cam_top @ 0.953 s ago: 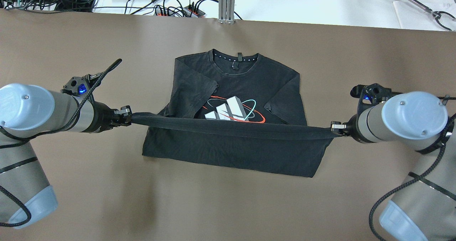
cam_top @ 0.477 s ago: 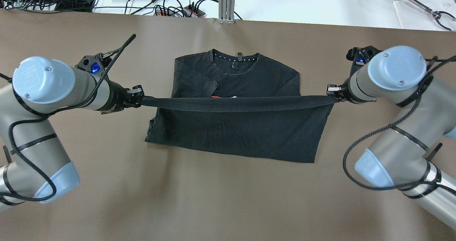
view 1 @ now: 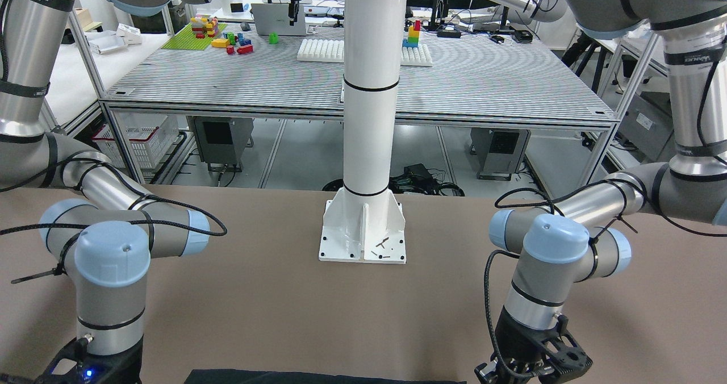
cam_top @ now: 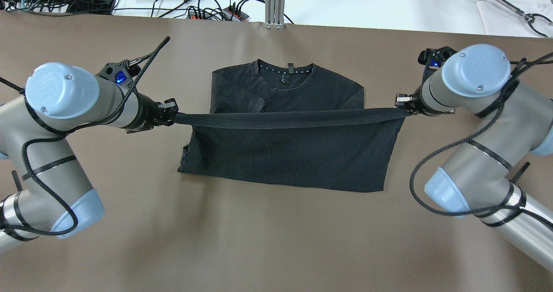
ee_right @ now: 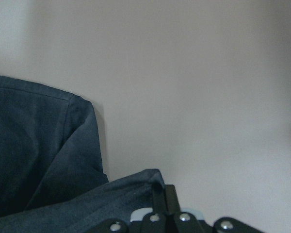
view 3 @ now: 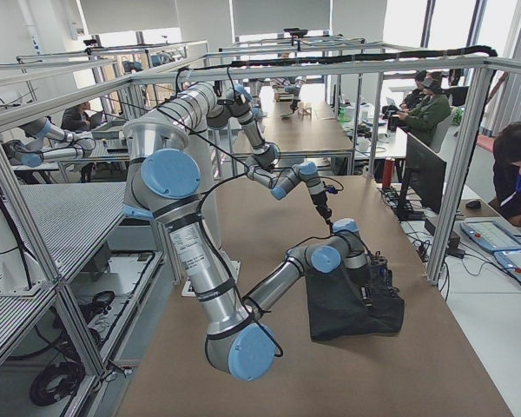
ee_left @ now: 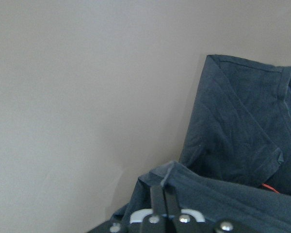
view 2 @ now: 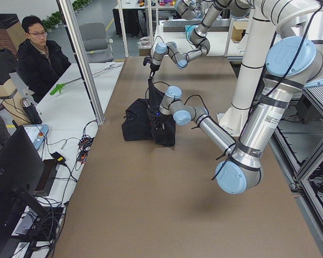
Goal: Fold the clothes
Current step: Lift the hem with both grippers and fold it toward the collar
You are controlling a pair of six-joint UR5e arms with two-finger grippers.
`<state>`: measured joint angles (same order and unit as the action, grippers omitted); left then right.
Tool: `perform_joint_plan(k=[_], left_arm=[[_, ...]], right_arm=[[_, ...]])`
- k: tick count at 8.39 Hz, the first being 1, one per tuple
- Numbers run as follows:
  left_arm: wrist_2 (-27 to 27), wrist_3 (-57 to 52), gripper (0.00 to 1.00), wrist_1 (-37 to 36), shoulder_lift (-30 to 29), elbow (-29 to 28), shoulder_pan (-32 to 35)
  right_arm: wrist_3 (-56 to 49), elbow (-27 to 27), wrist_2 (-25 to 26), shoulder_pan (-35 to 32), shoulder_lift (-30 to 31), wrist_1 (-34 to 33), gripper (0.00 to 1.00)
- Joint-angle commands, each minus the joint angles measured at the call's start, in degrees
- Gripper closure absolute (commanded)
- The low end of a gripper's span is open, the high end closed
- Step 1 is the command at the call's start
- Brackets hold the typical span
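Clothes (cam_top: 285, 153): one black T-shirt lies flat on the counter (cam_top: 276, 240), collar (cam_top: 285, 69) on the side away from my base. The lower half is doubled up toward the collar.

Tool state: the left tool (cam_top: 172, 112) and the right tool (cam_top: 401, 103) are each clenched on one end of the hem (cam_top: 285, 118). The hem runs as a taut band between them, held above the shirt body. Both wrist views show the fingers pinched on the fabric edge.

Change: in the last second I have carried the hem from across the chest print to a line much nearer the collar. The overhead view no longer shows the chest print (ee_left: 270, 188); only a red sliver shows in the left wrist view.

Meaning for the task: I judge the bottom-to-top fold to be most of the way over. The hem is not yet laid down and stops short of the collar. The remaining travel should be short, followed by lowering and releasing both ends together so the edge lands straight.
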<state>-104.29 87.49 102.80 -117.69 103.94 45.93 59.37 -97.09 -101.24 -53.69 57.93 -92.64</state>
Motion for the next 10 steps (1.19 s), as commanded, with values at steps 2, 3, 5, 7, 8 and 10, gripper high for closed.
perform_joint_plan(k=[2, 3, 5, 7, 8, 10], left_arm=[[-0.12, -1.44, 1.00, 0.12, -2.97, -4.25, 2.14], [-0.04, -1.53, 1.00, 0.21, -4.99, -6.88, 2.23], [0.05, -3.72, 1.00, 3.70, -8.86, -14.60, 3.36], [-0.04, -3.99, 1.00, 10.63, -11.84, -23.73, 4.69], [-0.04, -4.08, 1.00, 12.76, -13.43, -27.35, 4.87], [-0.04, -4.26, 1.00, 13.48, -15.29, -30.62, 5.31]], right_arm=[[0.40, 16.03, 0.43, -0.18, -7.56, 11.06, 1.00], [0.40, 16.49, 0.52, -0.18, -7.74, 11.34, 1.00], [0.49, 19.82, 0.61, -0.10, -8.62, 13.87, 1.00], [1.01, 20.97, 0.78, -0.18, -8.28, 14.60, 1.00], [1.10, 21.24, 0.78, -0.10, -8.19, 14.60, 1.00], [3.72, 22.03, 0.78, -0.10, -8.45, 14.60, 1.00]])
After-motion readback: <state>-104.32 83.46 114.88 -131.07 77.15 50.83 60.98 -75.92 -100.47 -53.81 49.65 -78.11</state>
